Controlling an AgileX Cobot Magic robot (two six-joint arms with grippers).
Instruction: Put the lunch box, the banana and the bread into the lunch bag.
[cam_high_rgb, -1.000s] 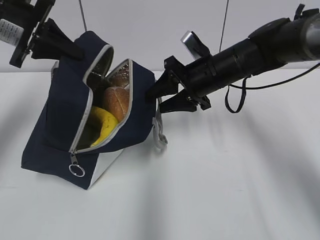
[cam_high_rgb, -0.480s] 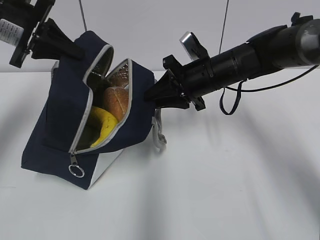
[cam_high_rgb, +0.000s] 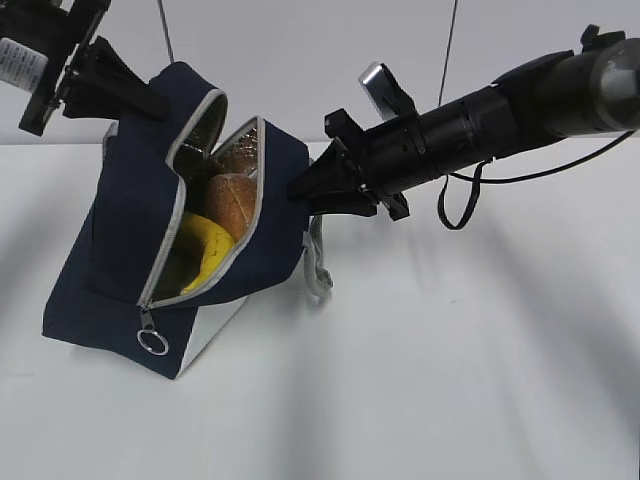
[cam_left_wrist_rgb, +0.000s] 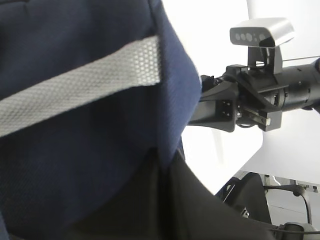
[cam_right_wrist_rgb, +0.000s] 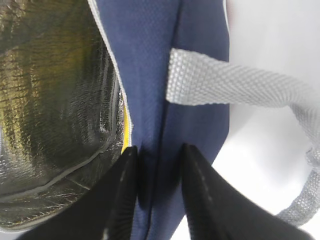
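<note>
On the white worktop (cam_high_rgb: 450, 380) sits one navy-blue lunch bag (cam_high_rgb: 120, 260), tipped over to one side with its zipper open. Inside it you can see one bread (cam_high_rgb: 234, 204) roll and, just under it, one yellow banana (cam_high_rgb: 205, 250). A shiny silver lining (cam_right_wrist_rgb: 55, 95) shows in the right wrist view. One round ring pull (cam_high_rgb: 153, 341) hangs at the low end of the zipper. The lunch box cannot be seen.

There are two arms. The left gripper (cam_high_rgb: 150, 100) comes in from the top left and is at the bag's top corner; it is clenched. The right gripper (cam_right_wrist_rgb: 155, 170) comes in from the right, arm slanting down, and its two black fingers (cam_right_wrist_rgb: 122, 200) pinch the blue edge of the bag, next to one grey strap handle (cam_right_wrist_rgb: 235, 85).
</note>
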